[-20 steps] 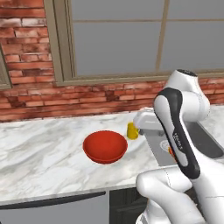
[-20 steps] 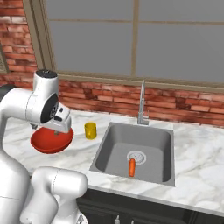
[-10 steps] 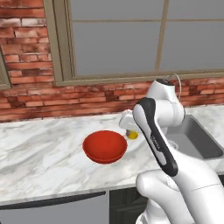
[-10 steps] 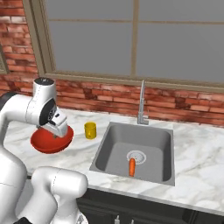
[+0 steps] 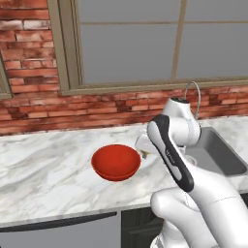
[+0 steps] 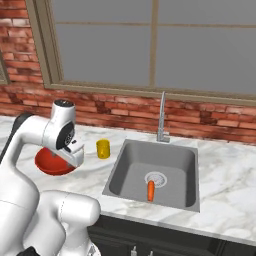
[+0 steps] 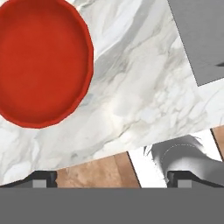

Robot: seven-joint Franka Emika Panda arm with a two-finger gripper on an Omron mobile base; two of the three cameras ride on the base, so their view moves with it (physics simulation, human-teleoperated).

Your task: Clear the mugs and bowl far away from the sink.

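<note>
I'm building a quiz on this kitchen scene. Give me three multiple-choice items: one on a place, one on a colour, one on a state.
1. Where does the carrot lie?
A. in the sink
B. in the bowl
C. on the windowsill

2. What colour is the mug beside the sink?
A. teal
B. yellow
C. white

3. How is the gripper?
A. shut on the mug
B. shut on the bowl
C. open, holding nothing

Key: 1 A, it rests by the drain. 2 B, plain yellow on the counter. 3 C, its fingers stand wide apart above the counter, with the red bowl off to one side.

One red bowl (image 5: 116,162), one yellow mug (image 6: 103,148), one sink (image 6: 135,175), one carrot (image 6: 151,190)
</note>
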